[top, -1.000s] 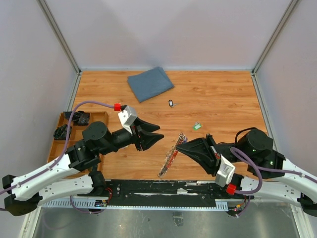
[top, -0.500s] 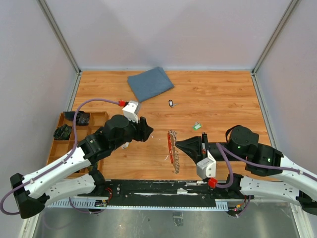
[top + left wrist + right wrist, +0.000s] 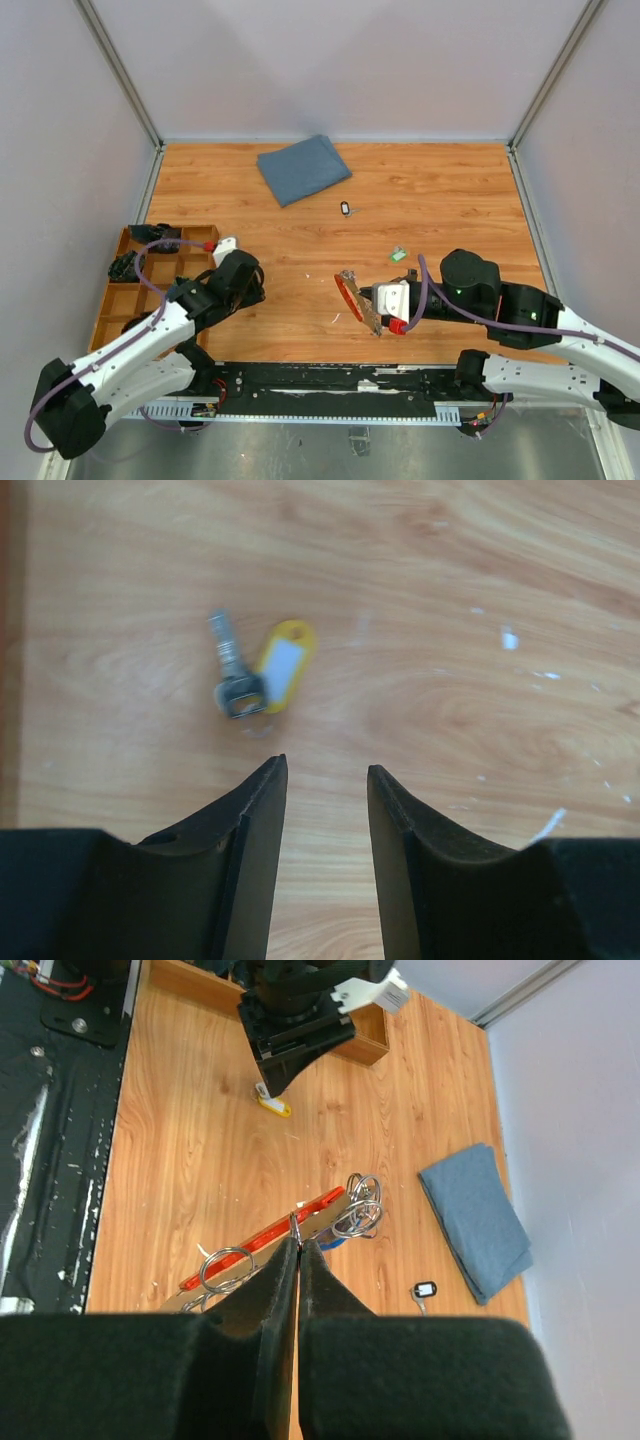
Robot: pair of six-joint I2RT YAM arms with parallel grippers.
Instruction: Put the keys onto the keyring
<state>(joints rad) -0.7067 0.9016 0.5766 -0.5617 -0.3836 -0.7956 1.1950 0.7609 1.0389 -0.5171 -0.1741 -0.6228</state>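
The keyring, a red bar [image 3: 262, 1241] with several silvery rings [image 3: 359, 1209], hangs from my right gripper [image 3: 298, 1243], which is shut on a thin ring at the bar's middle. In the top view the keyring [image 3: 347, 292] is held above the table's front middle by the right gripper [image 3: 372, 302]. A bit of blue [image 3: 335, 1244] shows under the bar. The yellow-headed key [image 3: 262, 667] lies flat on the wood just ahead of my open, empty left gripper [image 3: 322, 770]. It also shows in the right wrist view [image 3: 275, 1107]. The left gripper [image 3: 243, 285] points down and hides that key from above.
A black-headed key [image 3: 345, 208] lies at mid table, a small green item [image 3: 399, 254] to its right. A folded blue cloth [image 3: 303, 168] lies at the back. A wooden compartment tray [image 3: 128, 282] with dark parts sits at the left edge, close to the left arm.
The left arm has drawn back left toward the tray and turned its gripper down over the yellow key. The right gripper has turned with the keyring, swinging it from upright to slanted.
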